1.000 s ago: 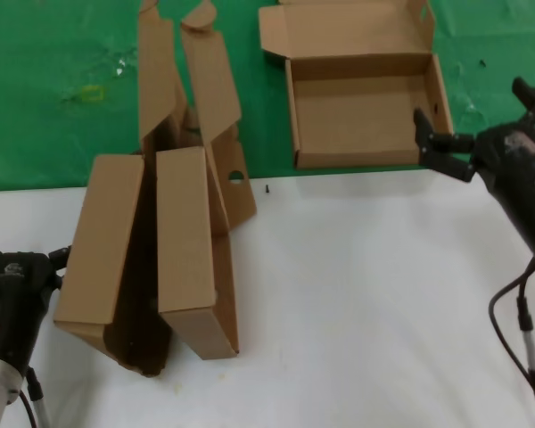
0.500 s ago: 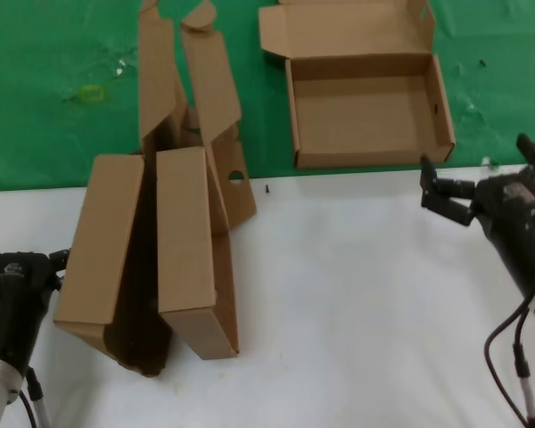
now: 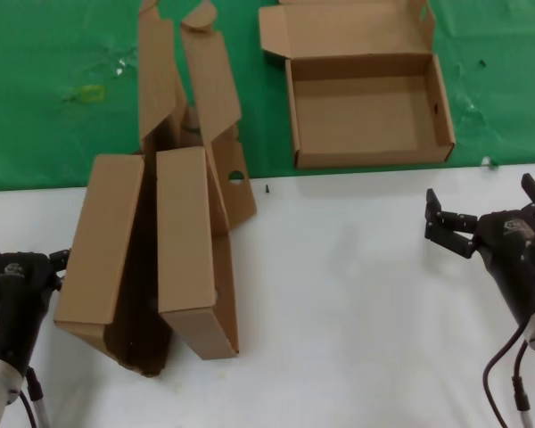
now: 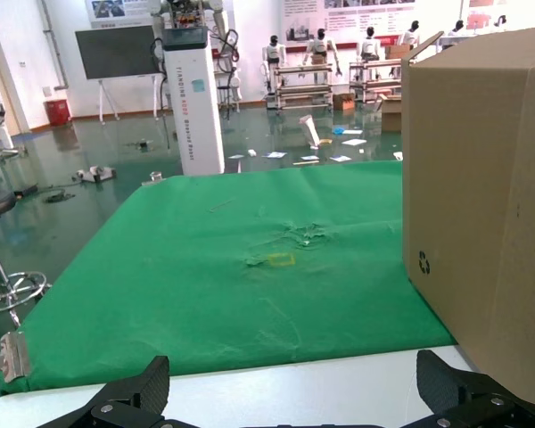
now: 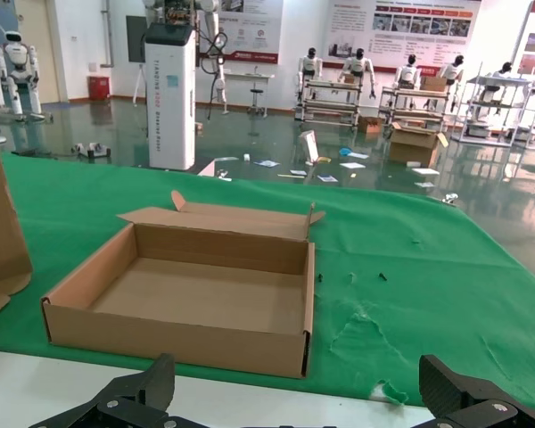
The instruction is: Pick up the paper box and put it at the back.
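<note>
The paper box lies open on the green cloth at the back right, lid flap folded back, empty inside. It also shows in the right wrist view, resting on the cloth just past the cloth's edge. My right gripper is open and empty over the white tabletop, a little in front of and to the right of the box, apart from it; its jaws stand wide in the right wrist view. My left gripper is parked at the front left, open and empty.
Two other brown cardboard boxes stand together at the left, across the cloth's edge, flaps up. One fills the side of the left wrist view. The white tabletop spreads between the arms. A small dark speck lies at the cloth's edge.
My right gripper has drawn back from the paper box's front right corner, off the cloth and over the white tabletop. The box stays on the cloth. The left arm has not moved.
</note>
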Controlling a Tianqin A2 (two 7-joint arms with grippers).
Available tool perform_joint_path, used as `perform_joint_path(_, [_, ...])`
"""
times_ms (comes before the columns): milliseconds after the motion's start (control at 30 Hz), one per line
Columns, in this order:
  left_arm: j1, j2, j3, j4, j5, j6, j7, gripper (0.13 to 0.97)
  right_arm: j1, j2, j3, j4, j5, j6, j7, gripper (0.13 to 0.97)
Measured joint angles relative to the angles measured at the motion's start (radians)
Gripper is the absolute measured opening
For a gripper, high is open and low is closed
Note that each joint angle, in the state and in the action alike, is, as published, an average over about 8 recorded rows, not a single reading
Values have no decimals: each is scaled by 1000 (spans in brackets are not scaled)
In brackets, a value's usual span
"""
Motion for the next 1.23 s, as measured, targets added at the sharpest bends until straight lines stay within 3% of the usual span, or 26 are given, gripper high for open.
perform_joint_path(1233, [0, 0, 0, 0, 0, 0, 0, 966, -1, 0, 0, 0, 0, 1, 0, 966])
